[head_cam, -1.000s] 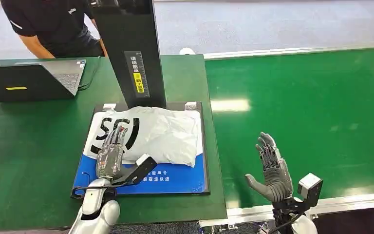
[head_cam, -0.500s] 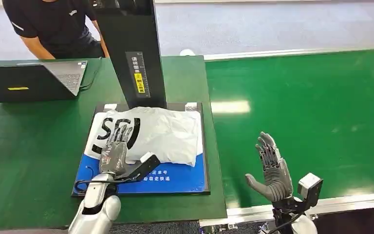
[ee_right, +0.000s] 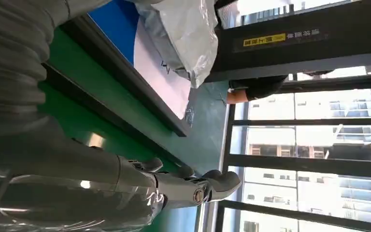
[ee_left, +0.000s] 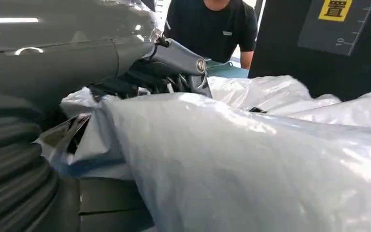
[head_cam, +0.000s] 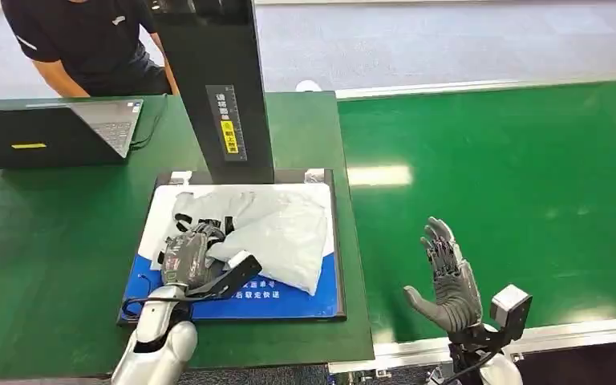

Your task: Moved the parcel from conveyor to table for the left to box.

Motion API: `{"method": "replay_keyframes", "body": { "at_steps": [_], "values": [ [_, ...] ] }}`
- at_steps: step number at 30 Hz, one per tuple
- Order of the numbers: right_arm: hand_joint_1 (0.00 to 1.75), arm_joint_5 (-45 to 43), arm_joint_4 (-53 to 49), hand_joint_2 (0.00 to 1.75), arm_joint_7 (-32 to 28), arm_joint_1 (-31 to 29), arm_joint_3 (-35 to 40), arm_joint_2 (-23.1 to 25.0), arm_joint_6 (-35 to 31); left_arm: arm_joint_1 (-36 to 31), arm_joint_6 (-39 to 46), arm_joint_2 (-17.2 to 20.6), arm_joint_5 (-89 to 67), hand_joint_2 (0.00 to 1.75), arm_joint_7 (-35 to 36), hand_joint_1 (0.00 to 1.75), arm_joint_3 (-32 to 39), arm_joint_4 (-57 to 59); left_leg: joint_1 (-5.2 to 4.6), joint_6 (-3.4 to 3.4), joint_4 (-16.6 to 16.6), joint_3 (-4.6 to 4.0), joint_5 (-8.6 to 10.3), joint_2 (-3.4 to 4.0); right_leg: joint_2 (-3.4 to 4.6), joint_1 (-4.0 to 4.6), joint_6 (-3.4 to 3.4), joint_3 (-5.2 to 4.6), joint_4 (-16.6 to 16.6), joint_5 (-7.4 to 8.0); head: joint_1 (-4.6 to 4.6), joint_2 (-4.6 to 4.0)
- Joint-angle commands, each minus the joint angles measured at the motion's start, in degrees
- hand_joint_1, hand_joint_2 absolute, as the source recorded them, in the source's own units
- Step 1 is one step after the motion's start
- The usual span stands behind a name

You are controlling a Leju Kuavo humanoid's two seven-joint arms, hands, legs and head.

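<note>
Since half a second ago, left hand (head_cam: 186,258) no longer flat on the parcel (head_cam: 277,227): fingers now curled in, bunching the near-left corner of the white bag, the black printing crumpled and pulled toward the palm. Rest of the parcel lying on the blue-and-white mat (head_cam: 305,297) at the foot of the black scanner post (head_cam: 223,88), on the green table (head_cam: 48,241). In the left wrist view, plastic gathered against the thumb (ee_left: 174,55) and dark fingers, film wrapped between them. Right hand (head_cam: 447,277) unchanged, raised over the green conveyor (head_cam: 513,184), fingers apart and upright, holding nothing, well apart from the parcel.
</note>
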Motion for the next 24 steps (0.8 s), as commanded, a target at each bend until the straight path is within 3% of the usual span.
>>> {"method": "replay_keyframes", "body": {
  "at_steps": [1, 5, 11, 16, 24],
  "values": [
    [0.0, 0.08, 1.19, 1.75, 0.13, -0.18, -1.17, 1.48, 0.23, 1.51, 3.24, 0.67, 1.62, 1.75, -0.18, 1.75, 2.38, 3.34, -0.03, -0.03, -0.1, 0.13, -0.01, 0.07, 0.06, -0.02, -0.08, 0.05, -0.04, 0.02, 0.0, 0.0],
    [0.0, 0.08, 0.93, 1.75, 0.14, 0.01, -1.37, 1.46, 0.25, 0.89, 10.51, 2.55, -0.92, 1.75, 0.62, 1.75, 4.61, 0.2, 0.01, -0.06, -0.06, 0.07, -0.04, 0.07, 0.06, 0.03, -0.09, -0.01, -0.03, 0.03, 0.0, 0.0],
    [0.0, 0.2, 1.49, 1.75, 0.21, -0.8, -1.49, 1.3, 0.39, -1.75, 19.07, 6.55, -5.44, 1.75, 4.65, 1.75, 13.51, -2.56, 0.05, -0.09, -0.02, -0.08, -0.02, 0.1, 0.09, 0.09, -0.14, -0.2, 0.0, 0.05, 0.0, 0.0],
    [0.0, 0.17, 2.16, 1.75, 0.03, -1.07, -2.03, 1.16, 0.41, -5.27, 19.33, 9.23, -8.94, 1.75, 4.24, 1.75, 20.46, 0.62, 0.1, -0.17, -0.07, -0.15, 0.04, 0.06, 0.05, 0.14, -0.21, -0.28, 0.01, 0.06, 0.02, 0.0],
    [0.0, 0.1, 0.62, 1.75, -0.07, -0.41, -2.59, 1.54, 0.55, -10.57, 18.59, 15.69, -13.1, 1.75, 12.63, 1.75, 25.64, 5.91, 0.09, -0.13, -0.01, -0.3, 0.05, 0.0, 0.0, 0.11, -0.12, -0.36, 0.03, 0.03, 0.0, 0.0]
  ]
}}
